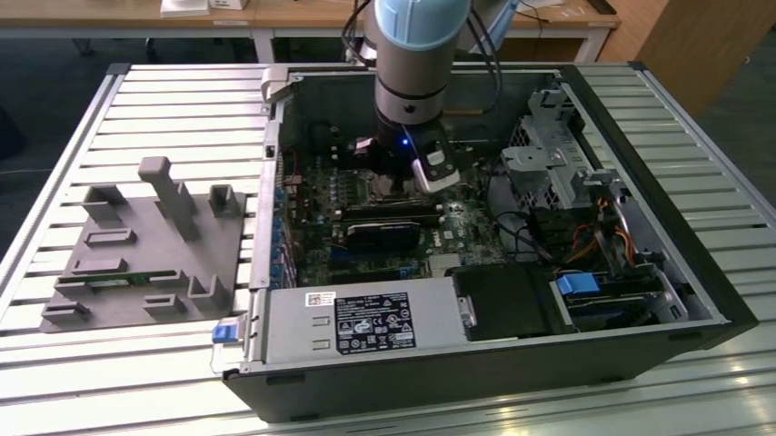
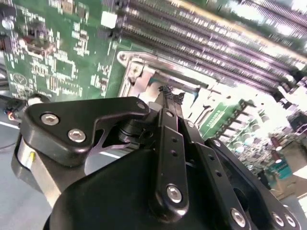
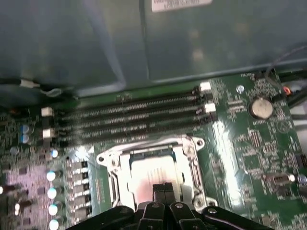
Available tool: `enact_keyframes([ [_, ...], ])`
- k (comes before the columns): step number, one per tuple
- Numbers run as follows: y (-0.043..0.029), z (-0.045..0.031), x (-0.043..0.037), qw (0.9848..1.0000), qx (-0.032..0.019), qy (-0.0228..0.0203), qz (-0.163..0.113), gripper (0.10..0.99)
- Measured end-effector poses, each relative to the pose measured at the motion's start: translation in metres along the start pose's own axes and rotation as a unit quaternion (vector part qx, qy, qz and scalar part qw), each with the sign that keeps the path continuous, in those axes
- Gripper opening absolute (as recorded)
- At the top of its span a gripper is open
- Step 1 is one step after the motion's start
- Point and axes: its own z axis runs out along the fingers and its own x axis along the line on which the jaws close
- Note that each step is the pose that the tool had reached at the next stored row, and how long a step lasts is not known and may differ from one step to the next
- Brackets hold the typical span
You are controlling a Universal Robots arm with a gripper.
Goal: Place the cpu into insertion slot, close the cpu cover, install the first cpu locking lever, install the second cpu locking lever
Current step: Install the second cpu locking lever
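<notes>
Gripper [image 3: 163,188] fingers pressed together, tips on the cpu [image 3: 151,175] – seated in the slot [image 3: 115,165], memory rails [image 3: 129,115] at its 12 o'clock.

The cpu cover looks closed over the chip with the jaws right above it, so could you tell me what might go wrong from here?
1. The gripper, jaws together, sits directly over the cpu; pressing down could scratch it.
2. Memory slots run close beside the cpu cover; a sideways slip could strike them.
</notes>
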Motion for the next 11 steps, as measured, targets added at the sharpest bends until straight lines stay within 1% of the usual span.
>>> enact_keyframes([
  [4, 0.0088, 0.0019, 0.0016, 1.0000, 0.0057, -0.0010, 0.000, 0.102],
  [6, 0.0128, 0.0028, 0.0023, 0.9999, 0.0104, -0.0019, 0.000, 0.102],
  [8, 0.0154, 0.0033, 0.0028, 0.9998, 0.0189, -0.0032, -0.001, 0.102],
  [9, 0.0160, 0.0034, 0.0030, 0.9998, 0.0219, -0.0038, -0.001, 0.102],
  [11, 0.0164, 0.0028, 0.0029, 0.9997, 0.0239, -0.0041, -0.001, 0.102],
])
